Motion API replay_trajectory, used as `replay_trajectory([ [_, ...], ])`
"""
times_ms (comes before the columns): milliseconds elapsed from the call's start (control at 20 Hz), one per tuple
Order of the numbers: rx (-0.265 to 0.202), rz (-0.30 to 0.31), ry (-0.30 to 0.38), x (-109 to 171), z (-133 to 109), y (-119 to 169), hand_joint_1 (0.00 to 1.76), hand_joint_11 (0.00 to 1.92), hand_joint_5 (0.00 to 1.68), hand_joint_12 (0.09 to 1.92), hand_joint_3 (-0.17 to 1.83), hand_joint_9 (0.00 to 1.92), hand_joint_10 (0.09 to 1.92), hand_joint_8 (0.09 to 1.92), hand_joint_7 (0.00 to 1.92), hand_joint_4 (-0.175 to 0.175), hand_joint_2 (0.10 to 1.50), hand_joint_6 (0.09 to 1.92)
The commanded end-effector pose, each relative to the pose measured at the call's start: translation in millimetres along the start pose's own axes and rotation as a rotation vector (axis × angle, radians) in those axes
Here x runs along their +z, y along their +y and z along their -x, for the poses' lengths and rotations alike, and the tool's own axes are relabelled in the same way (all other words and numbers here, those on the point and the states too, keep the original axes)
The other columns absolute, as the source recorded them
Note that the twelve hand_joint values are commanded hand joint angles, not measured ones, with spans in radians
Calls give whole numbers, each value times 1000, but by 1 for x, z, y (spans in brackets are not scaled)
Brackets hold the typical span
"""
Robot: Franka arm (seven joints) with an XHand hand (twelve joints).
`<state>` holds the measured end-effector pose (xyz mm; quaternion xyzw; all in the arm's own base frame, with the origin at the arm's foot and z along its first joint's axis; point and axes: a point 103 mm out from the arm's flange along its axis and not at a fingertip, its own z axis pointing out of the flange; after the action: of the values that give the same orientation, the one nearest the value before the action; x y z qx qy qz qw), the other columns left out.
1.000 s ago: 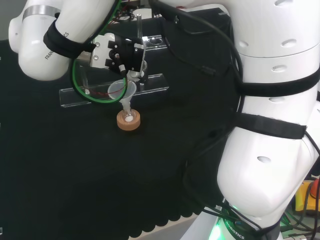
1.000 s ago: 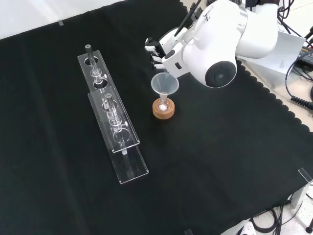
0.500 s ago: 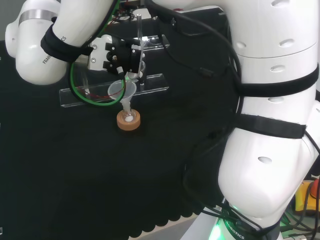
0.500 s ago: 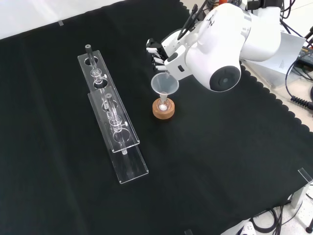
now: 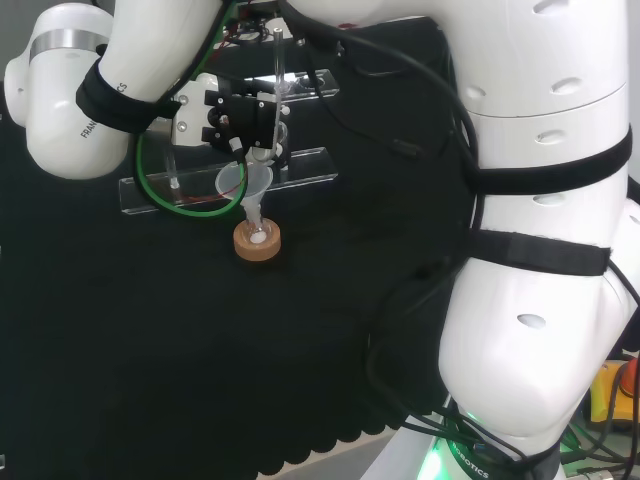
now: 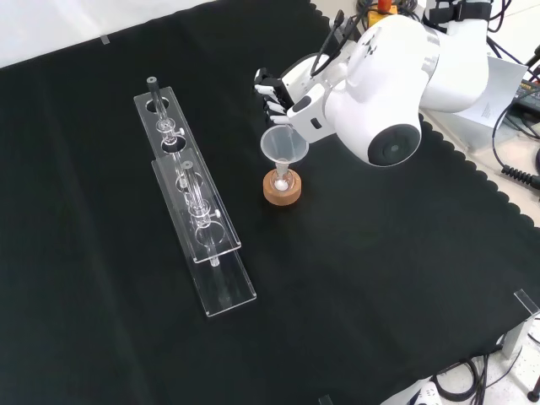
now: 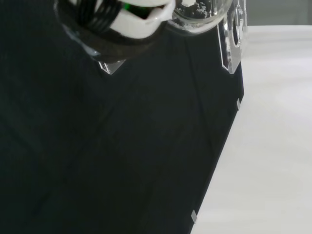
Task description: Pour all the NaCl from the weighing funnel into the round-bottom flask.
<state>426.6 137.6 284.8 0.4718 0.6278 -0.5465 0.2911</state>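
So the round-bottom flask [image 6: 282, 180] sits on a cork ring stand [image 6: 282, 191] near the middle of the counter [image 6: 380, 278], with a clear funnel [image 6: 284, 146] stuck in its neck. White stuff shows inside the flask in the front view. The hand [image 6: 278, 93] hovers just above and behind the funnel's rim in that view; in the head view the hand [image 5: 243, 118] is right over the funnel [image 5: 244, 183]. Its fingers [image 5: 262, 125] look curled around a thin clear piece, likely the weighing funnel [image 5: 277, 75], sticking upward, though it's honestly hard to tell with clear ware. A long clear rack [image 6: 191, 200] stands well off to the left in the front view.
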Motion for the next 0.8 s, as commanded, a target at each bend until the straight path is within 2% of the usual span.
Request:
replay_trajectory([
  [50, 3, 0, -8, 0, 0, 0, 1262, 1092, 1201, 863, 94, 1421, 87, 405, 1335, 67, 953, 683],
  [800, 19, 0, -46, -5, 1, -2, 1262, 1099, 1203, 863, 98, 1421, 87, 405, 1335, 68, 950, 681],
])
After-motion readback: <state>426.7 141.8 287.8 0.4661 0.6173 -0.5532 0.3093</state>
